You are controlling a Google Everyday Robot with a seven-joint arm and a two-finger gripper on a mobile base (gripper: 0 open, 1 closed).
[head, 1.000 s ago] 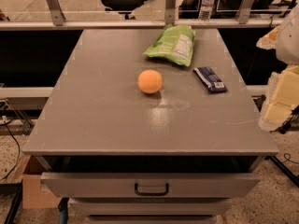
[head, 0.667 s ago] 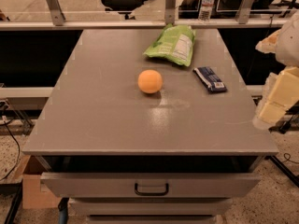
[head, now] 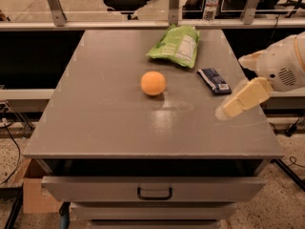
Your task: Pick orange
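Orange sat on the grey surface, roughly mid-width and a little nearer the back edge than the front. It stood free, with nothing touching it. Green snack bag lay behind it toward the back edge. Dark blue bar lay to its right, near the right edge.

Pincer hung over the right edge of the surface, slanted down and inward, well apart from the orange. It stood fully apart. It held nothing.

Risks, as judged:
- The orange was round and smooth. A sideways or off-centre touch would likely set it rolling toward the left or front edge, and nothing there would stop it.
- The bar lay near the line from pincer to orange, so a low sweep across could drag or push it.
- The pincer tip was well above the surface by the right edge. Coming down too far could scrape or catch the surface.
- A closure short of the fruit's widest part could squeeze it out of the grip.

Change against the frame a second earlier: the pincer had stood steeper and further out past the right edge, and had since swung inward over that edge. Orange, bag and bar had not shifted.
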